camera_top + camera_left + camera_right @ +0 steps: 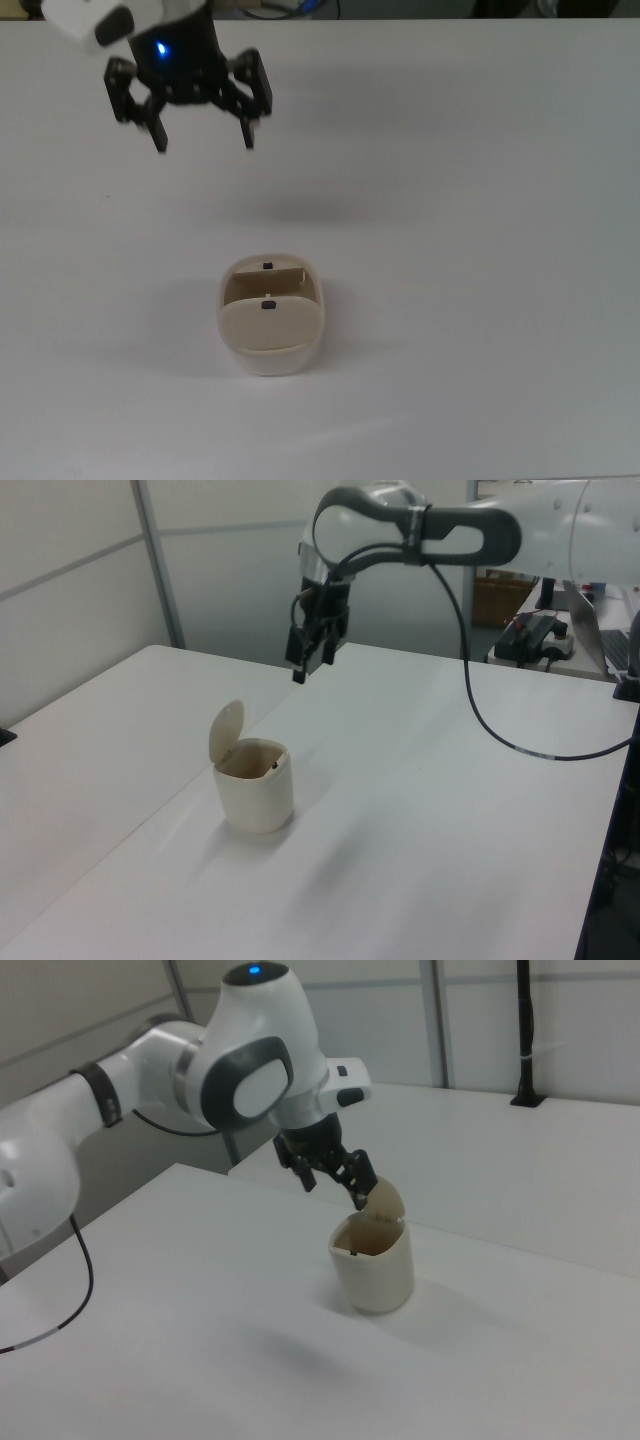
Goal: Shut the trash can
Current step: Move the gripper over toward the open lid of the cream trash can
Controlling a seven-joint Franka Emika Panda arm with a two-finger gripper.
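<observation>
In the top view the gripper (203, 140) hangs with its jaws spread wide and nothing between them. The trash can (271, 316) stands well apart from the jaws, toward the top view's bottom and a little to the top view's right. Its lid (270, 322) is raised, the mouth open on the side nearer the jaws.

In the left view the gripper (309, 660) is above and beyond the trash can (255, 786), off to the left view's right. The lid (226, 730) stands upright on the rim's far-from-jaws side, so closing it likely means reaching past the mouth.

In the right view the gripper (335, 1182) hovers near the lid (385, 1199), to the right view's left; whether they touch I cannot tell.
</observation>
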